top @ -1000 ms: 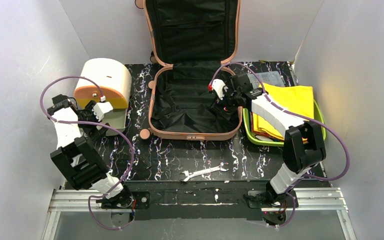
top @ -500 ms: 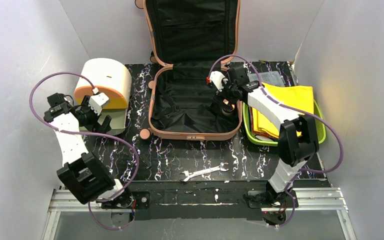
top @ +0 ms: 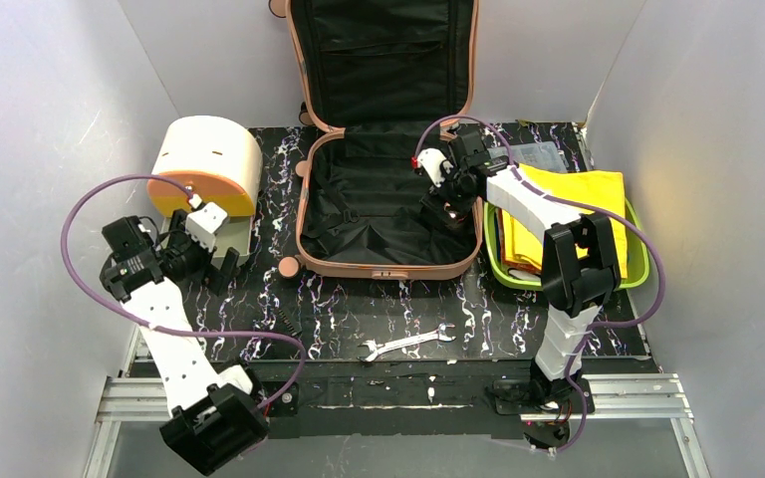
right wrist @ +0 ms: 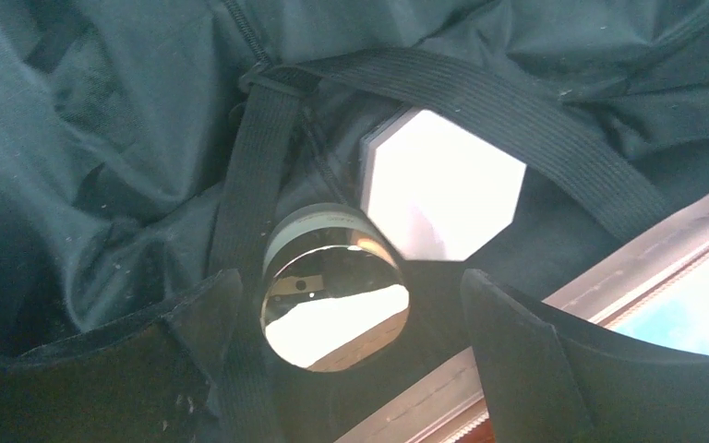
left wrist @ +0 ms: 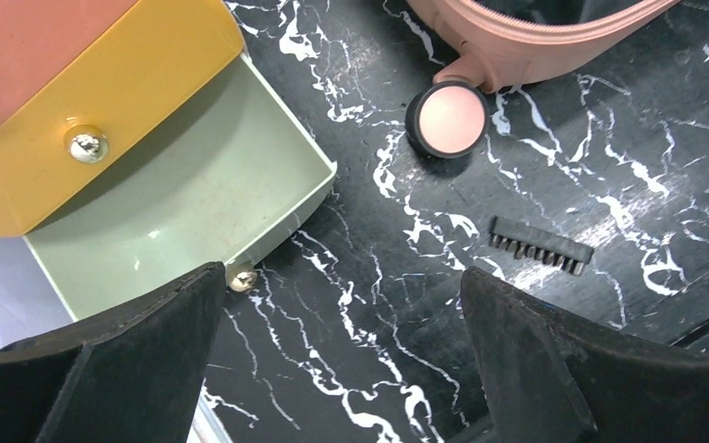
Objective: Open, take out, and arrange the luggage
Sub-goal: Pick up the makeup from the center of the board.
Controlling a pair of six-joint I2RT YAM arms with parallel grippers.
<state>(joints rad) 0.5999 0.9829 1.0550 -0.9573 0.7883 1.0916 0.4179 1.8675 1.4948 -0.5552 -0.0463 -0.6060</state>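
The salmon-pink luggage lies open at the table's middle, its lid leaning on the back wall and its black lining showing. My right gripper reaches into its right side, open. A round mirror-like disc lies between the fingers, beside a black strap, with a white hexagonal piece just beyond. My left gripper hangs open and holds nothing, over the table left of the luggage. The left wrist view shows a luggage wheel ahead of the left gripper.
A cream-and-orange drum box stands at the back left with a pale green drawer pulled out. A lime-green tray with yellow cloth sits right of the luggage. A wrench and a black toothed strip lie in front.
My left arm has swung back toward the near left, and its gripper has drawn away from the drawer and opened a little wider. The right gripper stays in the luggage, barely shifted.
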